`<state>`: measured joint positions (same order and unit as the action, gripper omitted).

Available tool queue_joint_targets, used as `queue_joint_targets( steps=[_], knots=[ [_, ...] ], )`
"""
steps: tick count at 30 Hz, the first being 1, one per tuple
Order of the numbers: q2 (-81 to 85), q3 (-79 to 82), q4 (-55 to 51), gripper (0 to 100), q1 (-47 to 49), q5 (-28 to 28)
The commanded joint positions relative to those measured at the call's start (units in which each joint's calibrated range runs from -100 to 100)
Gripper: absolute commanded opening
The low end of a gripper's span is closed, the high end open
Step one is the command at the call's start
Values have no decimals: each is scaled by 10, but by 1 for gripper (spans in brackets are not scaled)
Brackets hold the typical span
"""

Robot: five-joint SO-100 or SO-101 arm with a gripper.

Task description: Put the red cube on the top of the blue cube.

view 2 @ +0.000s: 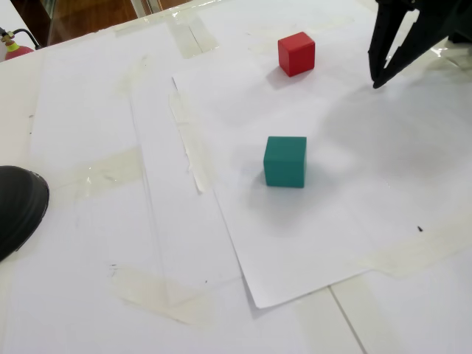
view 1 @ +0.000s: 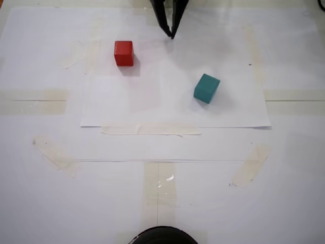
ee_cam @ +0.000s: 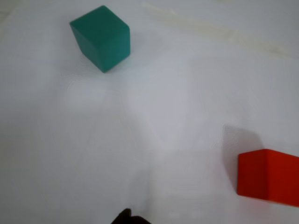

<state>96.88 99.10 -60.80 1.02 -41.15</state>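
On the white paper taped over the counter [view 1: 45,203], the red cube [view 1: 124,53] is sitting flat by itself, and the blue cube [view 1: 206,88], really a teal colour, is resting well apart from it, turned at a slight angle to the sheet's edges. Both cubes are lying on the smaller sheet of paper [view 1: 152,109] that is taped on top of the larger covering, with strips of pale tape [view 1: 150,129] holding its edges. In a fixed view the dark hand [view 1: 172,34] is hanging at the top edge, its tips pointing down to a spot between the two cubes, nearer the red one, and touching neither. Its two fingers are drawn close together at the tips and are gripping nothing. In another fixed view the hand [view 2: 377,81] is showing at the upper right, with the red cube [view 2: 296,53] to its left and the blue cube [view 2: 285,161] nearer the camera. In the wrist view the blue cube [ee_cam: 101,37] is lying at the upper left and the red cube [ee_cam: 268,176] at the lower right edge, partly cut off.
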Motion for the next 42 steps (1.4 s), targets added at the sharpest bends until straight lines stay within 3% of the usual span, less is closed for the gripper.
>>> queue_joint_targets(
  steps=[1,21,33,42],
  knots=[
    [5,-65,-87,0,-30,-45],
    [5,-89,-99,0,-19,-38],
    [5,-252,-209,0,-42,-30],
    [-237,-442,-238,0,-100,-17]
  ],
)
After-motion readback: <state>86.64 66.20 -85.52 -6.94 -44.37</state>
